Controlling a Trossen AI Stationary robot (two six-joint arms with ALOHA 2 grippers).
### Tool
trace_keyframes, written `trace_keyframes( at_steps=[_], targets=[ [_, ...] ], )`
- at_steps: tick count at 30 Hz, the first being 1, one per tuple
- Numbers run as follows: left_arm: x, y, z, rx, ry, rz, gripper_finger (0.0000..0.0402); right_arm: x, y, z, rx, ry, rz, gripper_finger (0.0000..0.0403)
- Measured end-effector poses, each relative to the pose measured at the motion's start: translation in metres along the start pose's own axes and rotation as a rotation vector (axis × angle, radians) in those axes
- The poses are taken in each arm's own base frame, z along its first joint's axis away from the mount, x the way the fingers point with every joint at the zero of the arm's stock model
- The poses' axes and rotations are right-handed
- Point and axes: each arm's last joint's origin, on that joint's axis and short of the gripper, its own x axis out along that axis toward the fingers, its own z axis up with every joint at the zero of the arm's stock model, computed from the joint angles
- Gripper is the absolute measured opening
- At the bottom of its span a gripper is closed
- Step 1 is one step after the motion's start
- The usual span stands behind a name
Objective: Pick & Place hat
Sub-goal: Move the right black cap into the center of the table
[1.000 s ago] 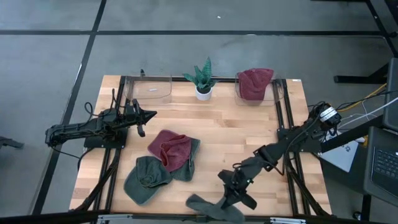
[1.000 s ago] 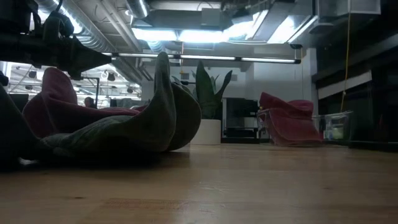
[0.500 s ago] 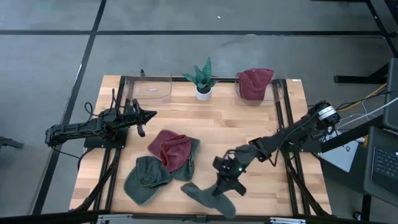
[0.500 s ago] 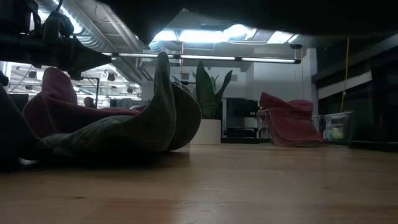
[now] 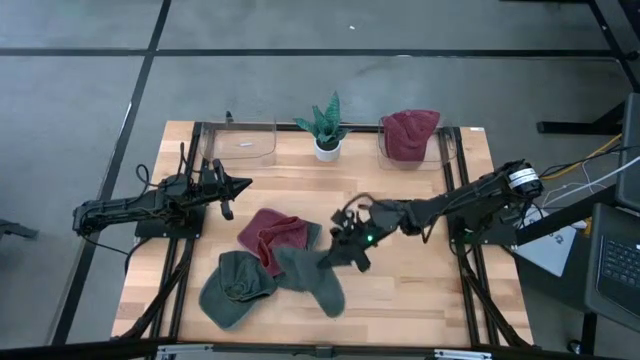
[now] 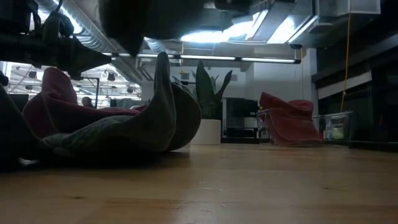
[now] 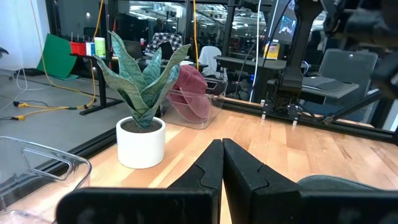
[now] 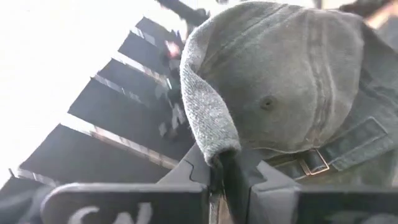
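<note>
The table (image 5: 400, 190) has open boards between the hat pile and the far bins (room to travel). The right gripper (image 5: 345, 252), clamped on the green cap (image 5: 315, 280) at its edge, carries it mid-table; lift clear of the red cap (image 5: 272, 238). The left gripper (image 5: 238, 184) waits closed.

Two dark jointed arms (green light on the right claw (image 5: 352, 250)).

No text, label, brand or number can be read in any of the views. Pale marks sit on the dark bar (image 8: 118, 208) at the bottom left of the right wrist view, but they are cut off and cannot be made out.
</note>
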Motion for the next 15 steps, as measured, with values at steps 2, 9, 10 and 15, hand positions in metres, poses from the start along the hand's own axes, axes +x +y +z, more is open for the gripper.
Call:
trace_keyframes(
  at_steps=[2, 9, 10, 15],
  targets=[
    [0.000, 0.000, 0.000, 0.000, 0.000, 0.000, 0.0004, -0.001, -0.001, 0.009, 0.018, -0.075, 0.022, 0.0021],
    [0.000, 0.000, 0.000, 0.000, 0.000, 0.000, 0.0004, 0.007, -0.029, 0.020, 0.085, -0.217, -0.007, 0.0021],
    [0.000, 0.000, 0.000, 0.000, 0.000, 0.000, 0.0004, 0.010, -0.035, 0.020, 0.106, -0.230, -0.014, 0.0021],
    [0.000, 0.000, 0.000, 0.000, 0.000, 0.000, 0.0004, 0.026, -0.066, 0.017, 0.172, -0.261, -0.010, 0.0021]
  ],
)
